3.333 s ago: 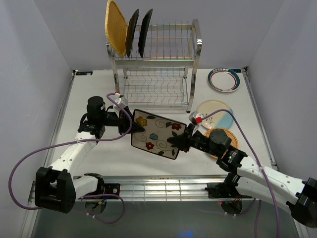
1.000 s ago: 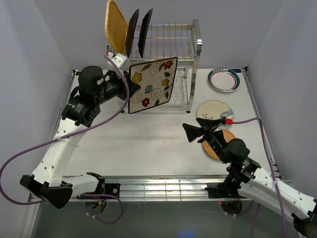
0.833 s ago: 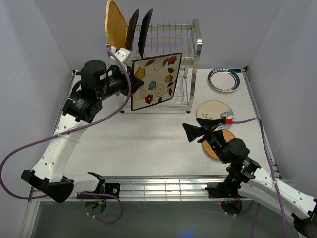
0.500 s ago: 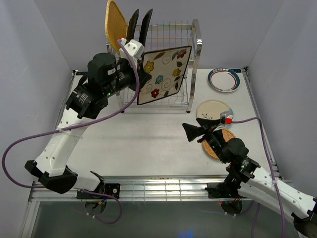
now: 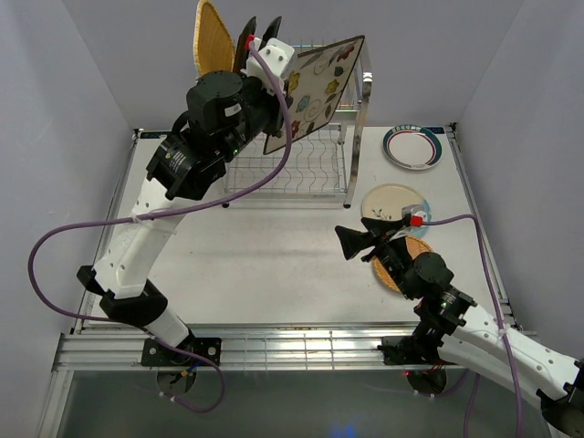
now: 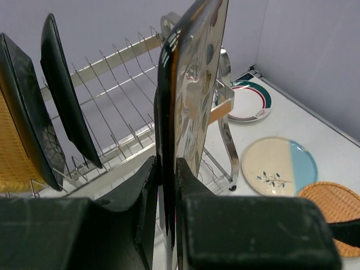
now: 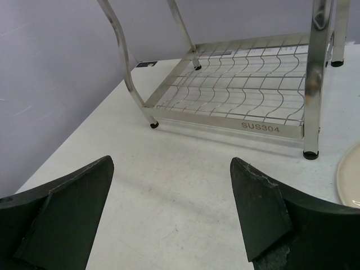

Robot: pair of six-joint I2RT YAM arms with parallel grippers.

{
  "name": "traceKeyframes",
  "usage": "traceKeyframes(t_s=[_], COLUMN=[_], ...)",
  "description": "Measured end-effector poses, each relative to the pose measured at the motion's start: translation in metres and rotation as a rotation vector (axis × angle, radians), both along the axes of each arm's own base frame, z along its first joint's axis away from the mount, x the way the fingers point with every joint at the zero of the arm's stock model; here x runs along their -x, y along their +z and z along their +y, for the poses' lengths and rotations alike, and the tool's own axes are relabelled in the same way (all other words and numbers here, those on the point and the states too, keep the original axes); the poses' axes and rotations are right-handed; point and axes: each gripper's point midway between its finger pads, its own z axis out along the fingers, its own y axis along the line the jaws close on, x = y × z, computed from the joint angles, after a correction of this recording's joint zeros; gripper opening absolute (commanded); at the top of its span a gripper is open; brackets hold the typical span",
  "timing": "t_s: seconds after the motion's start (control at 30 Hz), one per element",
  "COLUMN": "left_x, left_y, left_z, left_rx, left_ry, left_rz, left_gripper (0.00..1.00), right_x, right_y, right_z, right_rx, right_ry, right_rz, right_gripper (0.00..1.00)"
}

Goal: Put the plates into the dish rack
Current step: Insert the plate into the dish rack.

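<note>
Loaded so far: three plates stand on edge in the left slots of the upper tier of the dish rack (image 5: 301, 164). They are a woven orange-tan plate (image 5: 212, 46) and two black square plates (image 5: 246, 41).
Plate in hand: the cream floral square plate (image 5: 321, 82) is held nearly on edge above the upper tier, just right of the black plates. It does not look seated in a slot yet.
Left gripper: the left gripper (image 6: 166, 174) is clamped on the floral plate's near side edge, one finger on each face.
Right gripper: the right gripper (image 5: 347, 244) has its fingers spread wide and holds nothing. It hangs low over the table (image 5: 274, 265) in front of the rack.
Left on the table: three plates lie flat to the right of the rack. They are a teal-rimmed white plate (image 5: 412, 146), a cream-and-blue round plate (image 5: 394, 205) and a second woven plate (image 5: 415, 255), which is partly under the right arm.
Progress: roughly halfway by my judgement, with three plates racked, a fourth at the rack and three to fetch.
Top view alone: it shows both arms at once and the whole spread of plates.
Left wrist view alone: it shows the grip itself, with the plate's thin edge between the fingers and the free wire slots beyond it.
Right wrist view alone: it shows the lower tier close up, bare of plates, and the empty gap between the open fingers.
</note>
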Motion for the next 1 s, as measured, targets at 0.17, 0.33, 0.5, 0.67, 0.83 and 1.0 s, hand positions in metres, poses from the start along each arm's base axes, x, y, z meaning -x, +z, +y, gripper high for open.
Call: traceKeyframes(t_s=[0.17, 0.33, 0.5, 0.67, 0.83, 1.0], left_x=[-0.01, -0.013, -0.013, -0.007, 0.0, 0.006], left_y=[0.009, 0.016, 0.032, 0.046, 0.059, 0.08], left_z=[-0.005, -0.004, -0.004, -0.007, -0.011, -0.012], left_rx=[-0.006, -0.02, -0.001, 0.022, 0.034, 0.045], left_ry=[0.029, 0.072, 0.105, 0.124, 0.137, 0.182], left_rz=[-0.038, -0.082, -0.14, -0.186, -0.231, -0.319], left_gripper=[0.0, 0.0, 0.0, 0.0, 0.0, 0.0], right_x=[-0.002, -0.003, -0.005, -0.006, -0.007, -0.007], right_y=[-0.003, -0.007, -0.011, -0.012, -0.015, -0.017], right_z=[0.0, -0.002, -0.003, -0.003, -0.002, -0.002], right_rx=[0.007, 0.014, 0.02, 0.024, 0.03, 0.036], right_ry=[-0.01, -0.019, -0.033, -0.038, -0.038, -0.038], right_rz=[0.006, 0.013, 0.02, 0.023, 0.028, 0.033], right_gripper=[0.9, 0.9, 0.9, 0.9, 0.9, 0.9])
